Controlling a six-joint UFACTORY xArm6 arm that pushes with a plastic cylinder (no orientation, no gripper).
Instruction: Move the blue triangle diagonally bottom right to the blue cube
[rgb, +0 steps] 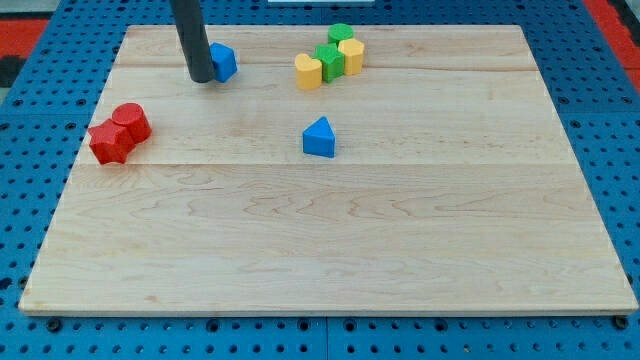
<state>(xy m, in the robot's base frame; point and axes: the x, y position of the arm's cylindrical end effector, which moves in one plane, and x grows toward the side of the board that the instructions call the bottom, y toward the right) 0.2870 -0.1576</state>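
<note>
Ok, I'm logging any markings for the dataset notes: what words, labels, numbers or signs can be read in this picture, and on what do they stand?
None: no readable text anywhere.
The wooden board is bare wood grain.
The blue triangle, blue cube, red blocks, yellow blocks and green blocks are plain colour.
My tip, just left of the blue cube, is unmarked.

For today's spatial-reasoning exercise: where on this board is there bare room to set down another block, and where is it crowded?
Bare: the whole lower half below the blue triangle, and the right side beyond it. Crowded: the top, where yellow, green, green and yellow blocks cluster; my tip touches the blue cube; red blocks sit left.
</note>
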